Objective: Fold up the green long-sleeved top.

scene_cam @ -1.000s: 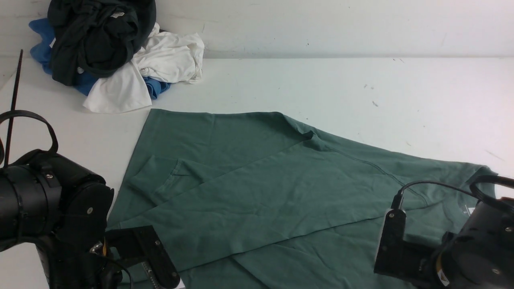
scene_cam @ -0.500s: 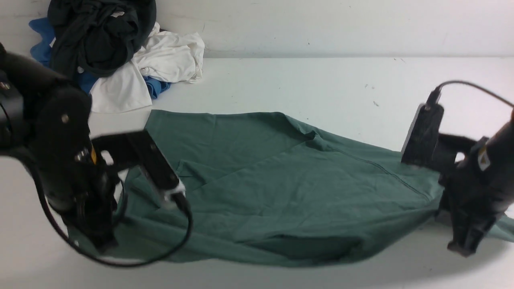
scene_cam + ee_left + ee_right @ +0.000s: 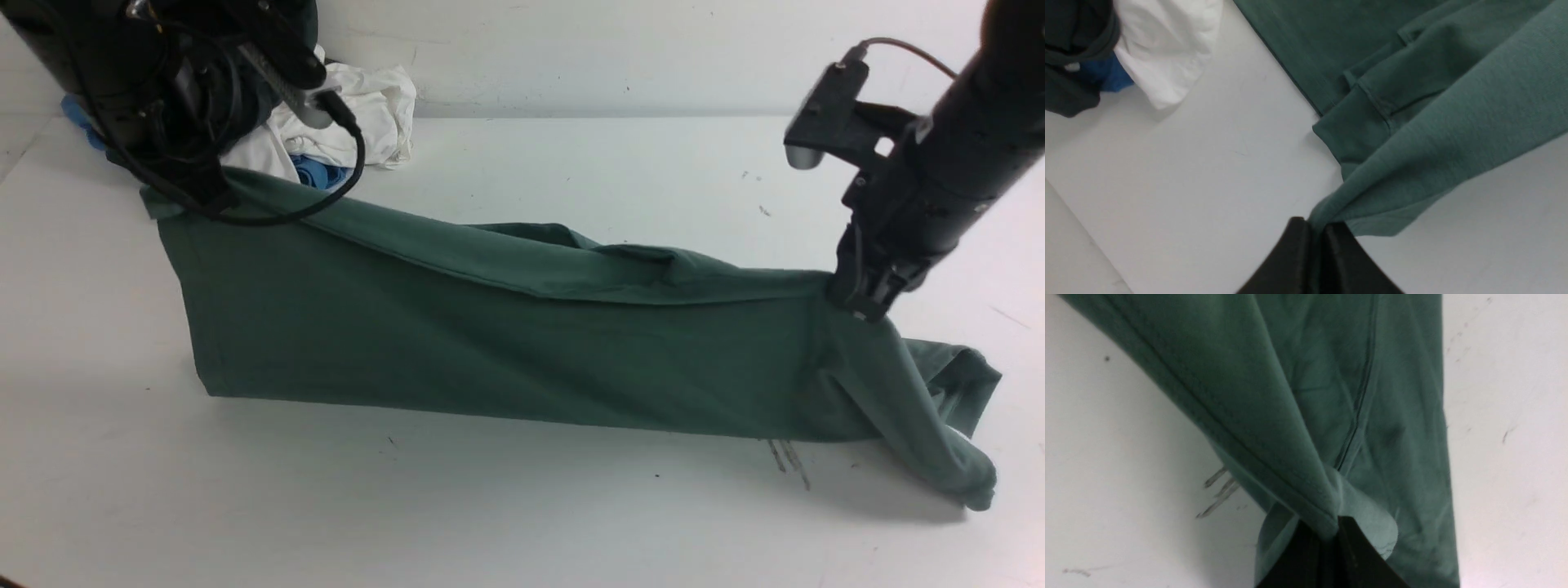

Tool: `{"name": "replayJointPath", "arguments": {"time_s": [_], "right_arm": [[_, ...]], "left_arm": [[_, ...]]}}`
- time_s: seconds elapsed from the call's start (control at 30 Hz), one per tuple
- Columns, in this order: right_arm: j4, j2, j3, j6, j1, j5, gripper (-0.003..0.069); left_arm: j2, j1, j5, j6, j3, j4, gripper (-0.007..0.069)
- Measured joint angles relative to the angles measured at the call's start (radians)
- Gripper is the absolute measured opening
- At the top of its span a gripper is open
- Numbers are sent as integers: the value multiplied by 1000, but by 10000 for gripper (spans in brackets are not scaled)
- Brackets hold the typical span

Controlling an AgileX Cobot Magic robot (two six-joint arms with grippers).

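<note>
White and lightly scuffed, the desk is stretching back to a pale wall. Above it the sage-green long-sleeved jersey top is hanging like a curtain, strung between the two arms across most of the desk's width.

On the left, the left gripper is pinching one end of the top's upper edge; in the left wrist view its black jaws are pressing together on a bunched point of green fabric, with a cuffed sleeve lying just beyond. On the right, the right gripper is holding the other end lower down, and its wrist view is showing the jaws squeezing shut on a gathered fold of the cloth.

So the top's upper edge is sloping down from left to right. Its lower edge is hanging close to the desk; whether it is touching along the middle I cannot tell. Past the right gripper, a loose sleeve end is draping down onto the desk, beside some grey scuff marks.

At the far left, behind the left arm, a white garment, a blue garment and a dark garment are lying in a heap, apart from the top.
</note>
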Motion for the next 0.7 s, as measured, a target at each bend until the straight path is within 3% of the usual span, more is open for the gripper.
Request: {"name": "replayJointPath", "arguments": {"time_s": [0.4, 0.7], "right_arm": [[8, 294, -306, 12, -55, 4, 13], [16, 382, -335, 64, -78, -41, 13]], "left_arm": [[312, 43, -103, -5, -191, -3, 16], [433, 54, -232, -85, -219, -11, 16]]}}
